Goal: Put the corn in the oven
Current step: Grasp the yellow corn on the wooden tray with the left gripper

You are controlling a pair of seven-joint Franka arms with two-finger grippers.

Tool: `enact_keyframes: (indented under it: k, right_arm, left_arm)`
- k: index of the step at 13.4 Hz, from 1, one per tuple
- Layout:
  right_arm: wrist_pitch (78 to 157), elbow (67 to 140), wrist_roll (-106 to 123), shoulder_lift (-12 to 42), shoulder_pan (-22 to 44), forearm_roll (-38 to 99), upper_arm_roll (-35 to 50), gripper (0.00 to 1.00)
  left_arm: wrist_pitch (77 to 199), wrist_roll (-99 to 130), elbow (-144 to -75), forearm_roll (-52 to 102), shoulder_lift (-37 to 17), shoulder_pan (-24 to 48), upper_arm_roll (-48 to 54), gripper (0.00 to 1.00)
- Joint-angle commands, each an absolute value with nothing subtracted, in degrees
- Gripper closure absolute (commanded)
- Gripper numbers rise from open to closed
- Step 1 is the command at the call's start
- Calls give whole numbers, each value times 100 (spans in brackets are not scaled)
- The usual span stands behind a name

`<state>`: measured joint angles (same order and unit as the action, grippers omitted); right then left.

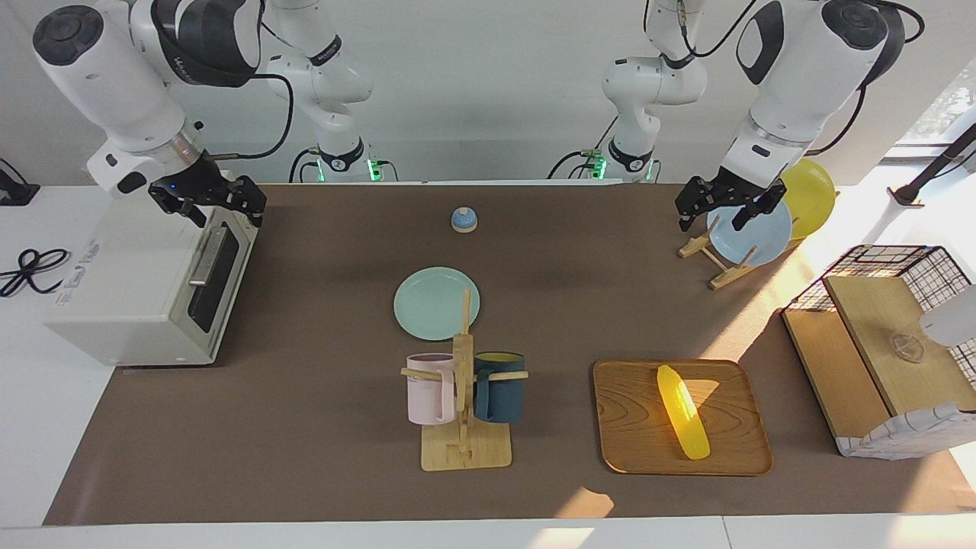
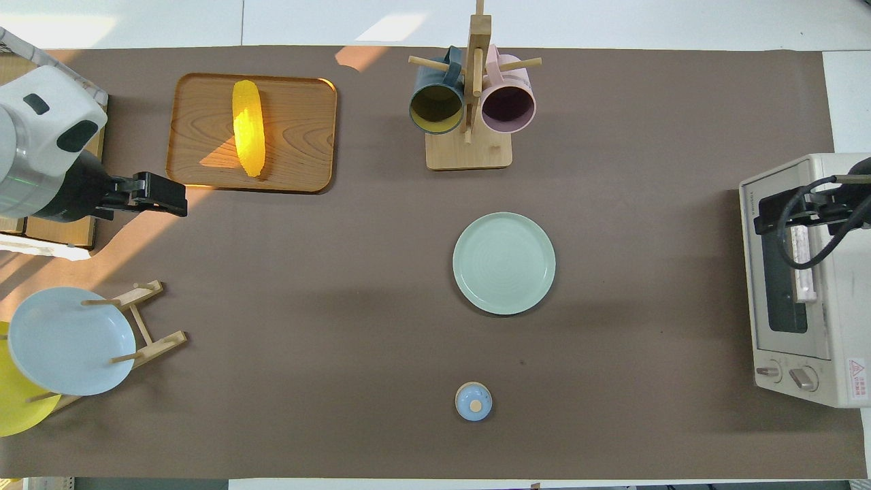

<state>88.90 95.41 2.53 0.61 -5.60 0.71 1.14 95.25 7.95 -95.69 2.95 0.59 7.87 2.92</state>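
Facing view: corn (image 1: 683, 412) lies on your wooden tray (image 1: 633, 427), long axis running toward and away from the robots. Left gripper (image 1: 730, 208), unclenched over the table between the plate rack (image 1: 720, 263) and the tray, is nearer; right gripper (image 1: 210, 200), also unclenched, hangs over the closed oven (image 1: 145, 290).

A bright yellow corn (image 1: 684, 412) is seen on a brown wood-grained tray (image 1: 633, 427); the oven (image 1: 130, 297) is coloured off-white.

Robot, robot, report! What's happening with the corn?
Left gripper open over table between plate rack and tray. Right gripper open over oven. Corn on tray. Oven door shut.
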Motion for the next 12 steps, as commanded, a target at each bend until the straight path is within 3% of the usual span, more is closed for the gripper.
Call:
enact_keyframes:
  k: [1, 12]
  right_arm:
    - [8851, 9571, 202, 0, -554, -9, 141, 0]
    - [8868, 9615, 184, -26, -632, 0, 132, 0]
  left_arm:
    - [9641, 826, -9624, 237, 141, 791, 325, 0]
    - [9967, 826, -9694, 255, 150, 782, 325, 0]
